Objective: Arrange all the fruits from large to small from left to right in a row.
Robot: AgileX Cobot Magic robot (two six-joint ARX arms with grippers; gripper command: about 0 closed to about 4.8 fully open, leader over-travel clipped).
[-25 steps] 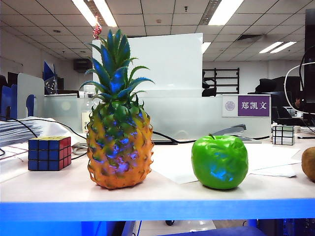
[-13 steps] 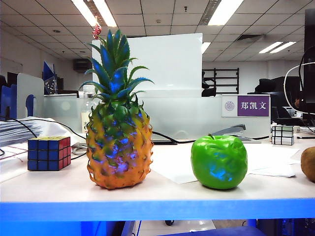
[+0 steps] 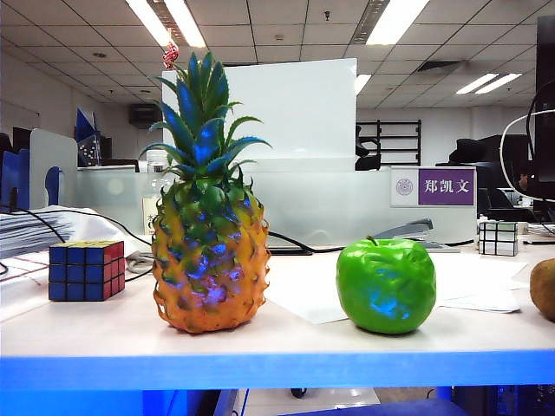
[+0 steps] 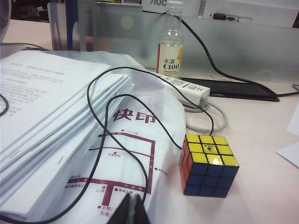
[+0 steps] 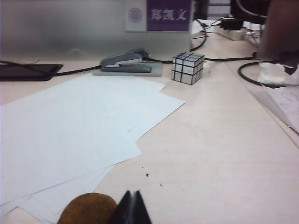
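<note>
We see the three fruits standing in a row along the front of the pale table (image 3: 104, 334). The pineapple (image 3: 211, 260) stands upright on the left of the exterior view, its spiky green-blue crown rising high. The green apple (image 3: 387, 285) sits to its right, apart from it, on the edge of some loose white paper sheets (image 3: 468, 282). The brown kiwi (image 3: 544, 289) lies furthest right, cut off by the edge of that view.

In the right wrist view the kiwi (image 5: 88, 208) shows again, resting on the bare table just beside the right gripper (image 5: 131, 207), whose two dark fingertips are pressed together with nothing between them. We cannot tell whether they touch the kiwi. Further off from this pincer, well apart, a small white-green puzzle cube (image 5: 187, 67) sits on the bare table, with a grey stapler (image 5: 126, 59) beside it and a purple name sign (image 5: 159, 15) behind.

The left gripper (image 4: 132, 211) appears in the left wrist view, its fingertips likewise closed tight and empty. It hangs over a white plastic bag with red print (image 4: 135, 154) that wraps a stack of papers (image 4: 51, 121); a thin black cable (image 4: 100, 140) loops across them. Near this pincer, to one side, the dark multicoloured puzzle cube (image 4: 208, 164) rests on the table. Beyond it lie a white power strip (image 4: 184, 88) and a small drink bottle (image 4: 170, 51).
</note>
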